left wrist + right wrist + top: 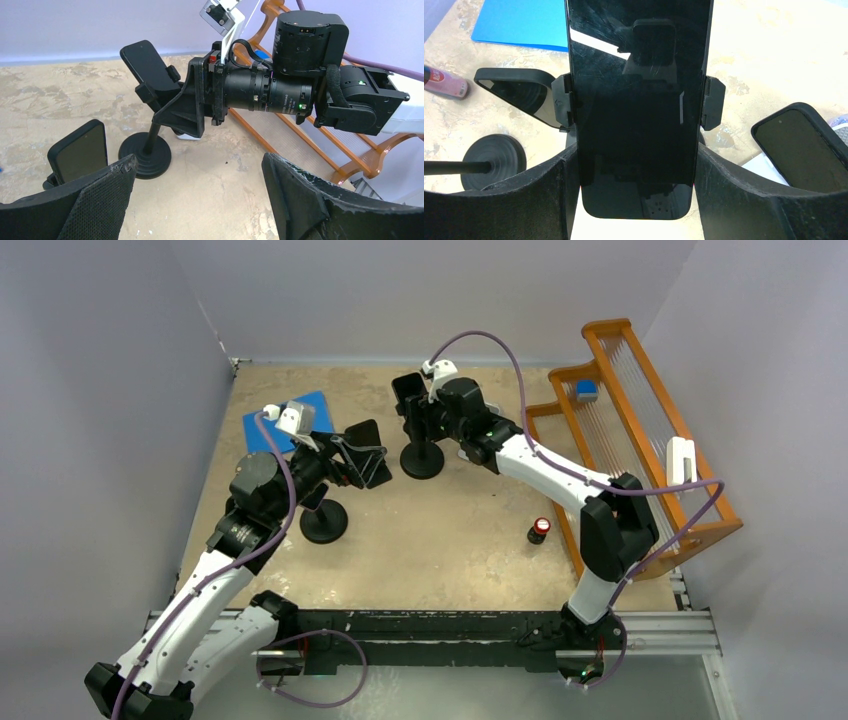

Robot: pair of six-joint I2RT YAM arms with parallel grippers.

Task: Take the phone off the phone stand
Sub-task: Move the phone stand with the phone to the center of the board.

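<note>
Coarse foam right fingers (499, 210) clasp the glossy rectangular phone (639, 110).

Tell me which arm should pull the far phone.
Right. The right gripper has its jaws either side of the phone on the phone stand; the left gripper is open, off to one side.

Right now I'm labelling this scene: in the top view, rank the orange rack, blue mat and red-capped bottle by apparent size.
Largest: orange rack.
Then: blue mat, partly hidden.
Smallest: red-capped bottle.

a robot lab cell: plain walls (100, 390) box in a scuffed table (450, 540) edged by an aluminium rail (660, 620).
</note>
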